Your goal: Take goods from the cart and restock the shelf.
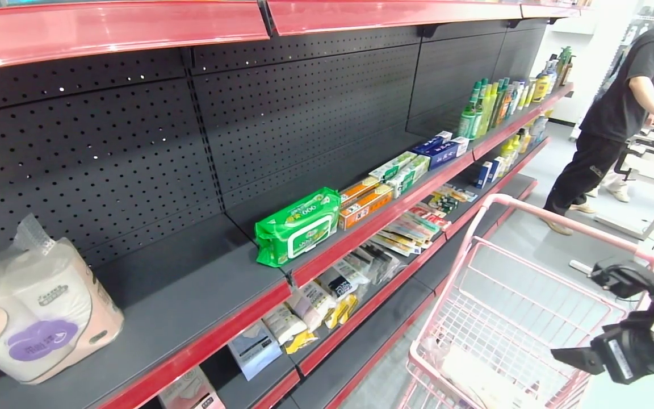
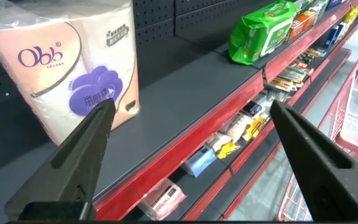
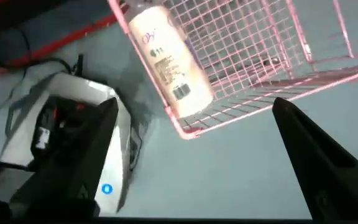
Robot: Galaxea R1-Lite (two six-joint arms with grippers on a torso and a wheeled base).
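The red-edged shelf (image 1: 191,295) ran along the left of the pink cart (image 1: 554,218), a toilet-roll pack (image 1: 37,307) standing on it well away from the cart. In the cart's near corner lay a pale cylindrical pack (image 3: 169,62), long axis along the wire wall. The right gripper (image 3: 194,106), fingers spread wide and empty, hung just outside that corner, seemingly the nearer one; the left gripper (image 2: 191,106), also spread and empty, hung by the toilet-roll pack.

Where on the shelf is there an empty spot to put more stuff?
The big bare patch is on the shelf board between the toilet paper pack and the green wet wipes pack. Beyond the wipes, orange boxes sit packed together, and the lower shelf is crowded with small packets.
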